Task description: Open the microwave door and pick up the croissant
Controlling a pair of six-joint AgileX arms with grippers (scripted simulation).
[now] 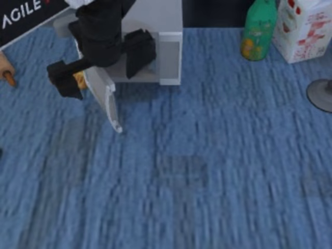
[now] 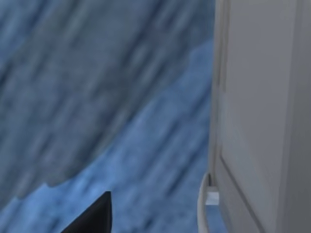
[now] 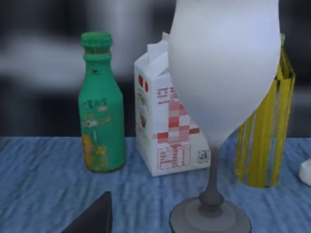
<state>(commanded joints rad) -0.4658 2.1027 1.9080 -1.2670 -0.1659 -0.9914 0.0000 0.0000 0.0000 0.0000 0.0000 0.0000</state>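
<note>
Top view: The microwave (image 1: 155, 36) stands at the far left of the table (image 1: 207, 171). The microwave door (image 1: 104, 96) is swung open, hinged at the microwave's left front corner and angled out toward the near side, its free end well clear of the cavity. The left arm reaches down over the microwave front. Its left pincer (image 1: 78, 78) sits just left of the open door, with a small golden-brown patch, judged to be the croissant (image 1: 79, 79), showing against the dark finger. How wide the pincer stands, and whether it grips the pastry, cannot be told. A rolling pin (image 1: 6, 70) lies well left of the microwave; a green bottle (image 1: 258, 28) and a milk carton (image 1: 303, 28) stand to its right.

Left wrist view: The door panel (image 2: 257, 111) fills one side, close to the camera, with bare table beside it. The croissant is not seen here.

Right wrist view: The right arm is parked away from the microwave, facing a wine glass (image 3: 218, 97), the bottle and the carton. Its pincer state cannot be told.

Risks: The pincer works tight against the door, so any sideways drift could knock the door further or pinch it. If the hold on the croissant is shallow, lifting may drop it behind the door.
</note>
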